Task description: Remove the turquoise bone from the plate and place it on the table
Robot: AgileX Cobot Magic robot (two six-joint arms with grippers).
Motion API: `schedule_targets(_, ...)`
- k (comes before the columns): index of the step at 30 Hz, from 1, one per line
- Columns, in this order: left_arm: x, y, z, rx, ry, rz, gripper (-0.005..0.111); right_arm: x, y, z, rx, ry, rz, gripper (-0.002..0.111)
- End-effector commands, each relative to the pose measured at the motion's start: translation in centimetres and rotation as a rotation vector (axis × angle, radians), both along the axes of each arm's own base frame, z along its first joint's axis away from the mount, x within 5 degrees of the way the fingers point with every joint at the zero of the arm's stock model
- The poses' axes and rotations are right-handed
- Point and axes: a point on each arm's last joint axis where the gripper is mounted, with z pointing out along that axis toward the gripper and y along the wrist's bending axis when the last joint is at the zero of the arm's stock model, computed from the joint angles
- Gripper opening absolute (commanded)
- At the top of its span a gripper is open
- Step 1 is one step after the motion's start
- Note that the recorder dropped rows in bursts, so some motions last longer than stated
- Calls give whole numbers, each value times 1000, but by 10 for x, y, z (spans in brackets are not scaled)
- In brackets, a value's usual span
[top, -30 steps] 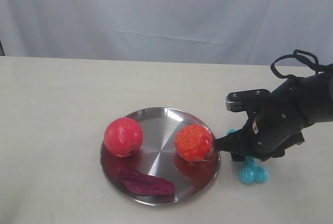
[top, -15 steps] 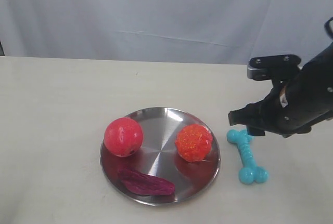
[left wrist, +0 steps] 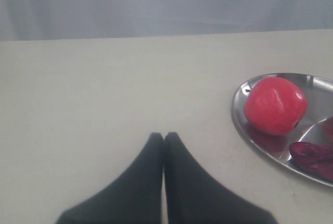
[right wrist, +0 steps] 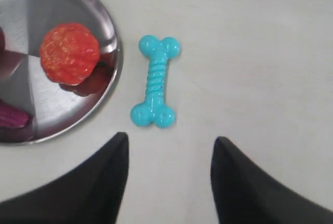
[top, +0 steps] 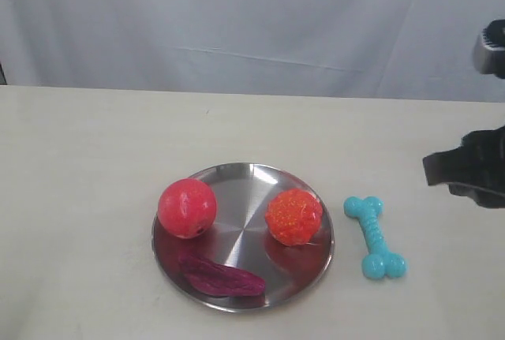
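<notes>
The turquoise bone [top: 375,237] [right wrist: 155,81] lies flat on the beige table [top: 95,158], just right of the silver plate [top: 237,178] and clear of its rim. My right gripper [right wrist: 171,140] is open and empty, raised above the table a short way from the bone; in the exterior view its arm [top: 469,174] is at the right edge. My left gripper [left wrist: 164,136] is shut with nothing in it, over bare table to the left of the plate [left wrist: 244,125].
On the plate sit a red ball [top: 187,207] [left wrist: 274,105], an orange knobbly ball [top: 293,216] [right wrist: 69,53] and a purple-red flat toy [top: 221,277]. A white cloth backdrop [top: 252,24] hangs behind the table.
My right gripper has let go of the bone, risen and pulled back to the right edge of the view. The bone stays on the table beside the plate.
</notes>
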Motion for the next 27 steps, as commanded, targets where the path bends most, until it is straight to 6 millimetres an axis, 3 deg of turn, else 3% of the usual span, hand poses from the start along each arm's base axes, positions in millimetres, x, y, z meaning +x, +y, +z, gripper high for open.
schedule_targets(1, 0, 0, -1, -1, 1, -2, 0, -35, 4, 13, 5, 10, 15, 22)
schedule_targets(5, 0, 0, -1, -1, 1, -2, 0, -57, 6, 16, 25, -35, 57, 0)
schedule_targets(15, 0, 0, -1, -1, 1, -2, 0, -90, -1, 17, 65, -134, 80, 0)
schedule_targets(23, 0, 0, -1, -1, 1, -2, 0, -92, -2, 19, 62, -157, 88, 0)
schedule_targets(27, 0, 0, -1, -1, 1, -2, 0, -94, 2, 20, 60, -256, 164, 0)
